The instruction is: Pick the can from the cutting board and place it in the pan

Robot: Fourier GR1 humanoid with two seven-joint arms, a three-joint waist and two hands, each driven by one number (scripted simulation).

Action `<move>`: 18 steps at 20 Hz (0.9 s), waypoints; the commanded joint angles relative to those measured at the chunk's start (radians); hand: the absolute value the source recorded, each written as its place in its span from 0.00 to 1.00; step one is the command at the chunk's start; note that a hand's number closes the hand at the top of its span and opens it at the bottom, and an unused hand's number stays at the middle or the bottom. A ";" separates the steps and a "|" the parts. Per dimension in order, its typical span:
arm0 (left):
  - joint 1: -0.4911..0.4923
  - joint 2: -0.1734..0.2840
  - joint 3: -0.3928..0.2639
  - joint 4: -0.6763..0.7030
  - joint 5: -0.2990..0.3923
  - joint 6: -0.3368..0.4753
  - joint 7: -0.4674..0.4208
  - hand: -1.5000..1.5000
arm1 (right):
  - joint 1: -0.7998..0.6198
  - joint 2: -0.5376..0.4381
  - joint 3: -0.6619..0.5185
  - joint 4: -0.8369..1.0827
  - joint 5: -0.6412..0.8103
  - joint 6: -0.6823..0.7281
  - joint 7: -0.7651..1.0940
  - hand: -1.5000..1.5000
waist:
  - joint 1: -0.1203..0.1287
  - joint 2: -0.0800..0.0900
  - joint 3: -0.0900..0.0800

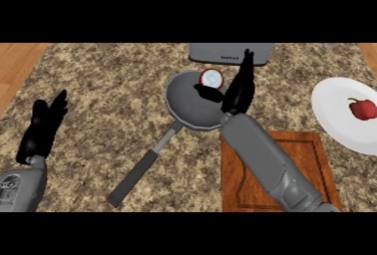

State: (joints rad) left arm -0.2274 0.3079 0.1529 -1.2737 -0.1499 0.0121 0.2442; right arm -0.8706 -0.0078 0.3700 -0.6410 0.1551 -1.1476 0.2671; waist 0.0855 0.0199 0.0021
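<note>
Head view is showing the right hand (237,89) reaching out over the far rim of the pan (193,102), fingers stretched long and straight toward the counter's back edge and the thumb poking out to the left; it is gripping nothing, its fingers released. Just to the left of those fingers the can (211,78) is lying on its side inside the pan, at the far rim, its pale round end facing up toward the camera and a red band showing round it; whether the thumb is touching it cannot be told. So the can is sitting beside the hand, on the thumb side, with its long axis seemingly running away from the viewer. By my reading the placing is as good as done, and what is left is drawing the arm back without nudging the can.

The cutting board (283,172) is lying under the right forearm, near the viewer, with nothing on it. The pan's handle is pointing down-left across open counter. Beyond the fingers a grey object (221,52) is sitting near the back edge. Well to the right, a white plate (331,117) is carrying a red pepper (361,108). At the left edge, the left hand (44,124) is resting, fingers up
</note>
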 commanded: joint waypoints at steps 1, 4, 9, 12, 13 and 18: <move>0.051 -0.013 0.001 -0.030 -0.013 0.028 0.004 0.50 | 0.071 0.007 0.016 -0.065 -0.047 -0.136 -0.016 0.00 | -0.051 -0.017 -0.001; 0.044 0.010 0.038 0.003 0.001 0.024 0.014 0.50 | 0.171 0.007 0.034 -0.184 -0.028 -0.127 -0.034 0.00 | -0.087 -0.024 -0.002; 0.083 -0.002 0.055 0.022 0.003 0.037 -0.037 0.50 | 0.420 -0.091 0.089 -0.481 0.033 -0.070 -0.016 0.00 | -0.119 -0.031 -0.003; 0.071 0.034 0.077 -0.019 0.012 0.029 0.017 0.50 | 0.577 -0.195 0.123 -0.681 0.032 -0.010 0.011 0.00 | -0.134 -0.034 -0.003; 0.133 0.040 0.088 0.002 0.023 0.005 -0.055 0.50 | 0.610 -0.229 0.123 -0.751 0.043 -0.014 0.041 0.00 | -0.126 -0.033 -0.004; 0.188 0.013 0.066 -0.104 0.033 -0.008 -0.028 0.50 | 0.845 -0.388 0.161 -1.049 0.095 0.028 0.140 0.00 | -0.108 -0.030 -0.004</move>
State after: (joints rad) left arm -0.0869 0.3260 0.2180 -1.3404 -0.1299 0.0228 0.2369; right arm -0.1801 -0.2940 0.4984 -1.4802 0.2053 -1.1346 0.3275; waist -0.0283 -0.0112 -0.0012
